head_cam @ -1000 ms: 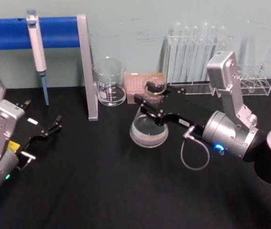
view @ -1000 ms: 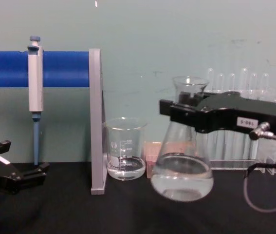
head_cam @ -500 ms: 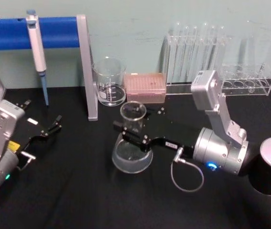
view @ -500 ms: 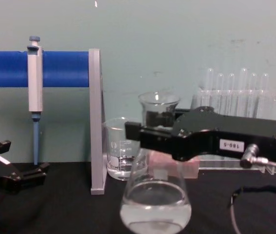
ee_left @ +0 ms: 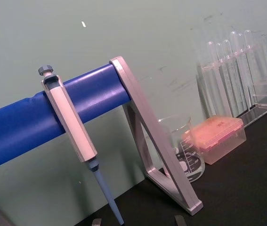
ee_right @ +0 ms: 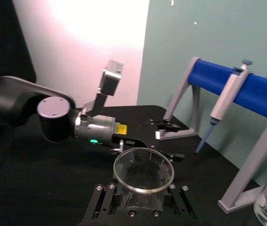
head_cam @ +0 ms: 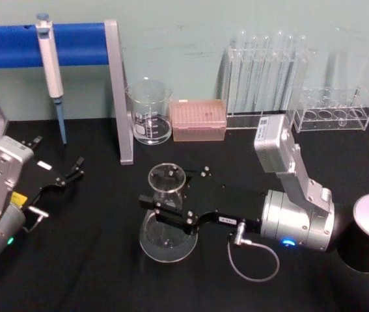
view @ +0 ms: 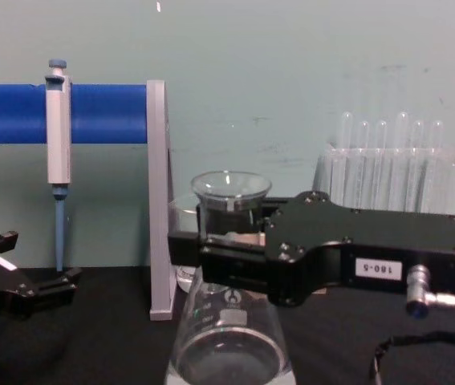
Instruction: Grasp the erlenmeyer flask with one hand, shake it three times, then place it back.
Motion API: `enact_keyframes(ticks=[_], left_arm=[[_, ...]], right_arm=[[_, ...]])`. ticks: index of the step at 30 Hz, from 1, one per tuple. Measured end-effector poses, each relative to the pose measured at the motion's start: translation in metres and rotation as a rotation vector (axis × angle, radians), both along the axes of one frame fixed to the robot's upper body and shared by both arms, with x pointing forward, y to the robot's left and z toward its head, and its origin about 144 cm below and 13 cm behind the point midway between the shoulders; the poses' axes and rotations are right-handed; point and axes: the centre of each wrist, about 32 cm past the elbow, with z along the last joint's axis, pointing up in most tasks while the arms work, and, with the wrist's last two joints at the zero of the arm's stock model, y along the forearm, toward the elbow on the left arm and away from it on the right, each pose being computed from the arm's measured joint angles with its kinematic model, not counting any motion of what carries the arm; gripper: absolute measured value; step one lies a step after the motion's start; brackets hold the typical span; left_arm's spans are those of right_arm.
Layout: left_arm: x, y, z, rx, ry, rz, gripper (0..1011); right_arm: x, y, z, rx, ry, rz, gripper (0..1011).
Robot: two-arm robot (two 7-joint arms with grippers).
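Near centre of the surface [head_cam: 93,273], right claw [head_cam: 168,209] clamps the erlenmeyer flask [head_cam: 164,242] by its neck; grasp done, shake count unknowable, set-down and release not yet done; left claw [head_cam: 67,177] idles at left, fingers apart.

You're looking at a right gripper [head_cam: 164,207] that is showing a flat black body studded with small silver screws, and it is wearing a white label [view: 379,267] printed 180-5. Behind it a silver-grey cylindrical wrist [head_cam: 298,221] is glowing with a small blue light [head_cam: 289,243] — a thin grey cable [head_cam: 230,260] is looping out from a metal plug [head_cam: 238,238]. Your left gripper [head_cam: 77,168] is showing black too, with a white patch [head_cam: 44,166]; its silver-grey housing [head_cam: 2,166] is carrying a yellow sticker [head_cam: 17,197] and glowing green low down.
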Motion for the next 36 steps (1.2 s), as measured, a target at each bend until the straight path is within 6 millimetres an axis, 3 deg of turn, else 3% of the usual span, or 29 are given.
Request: enact_keyframes(ticks=[18,36], left_arm=[[0.000,0.000,0.000,0.000,0.000,0.000,1001],[0.000,0.000,0.000,0.000,0.000,0.000,1001]], right_arm=[[-0.003,0.001,0.000,-0.009,-0.003,0.048,450],[0.017,-0.007,0.000,0.013,-0.014,-0.148,450]])
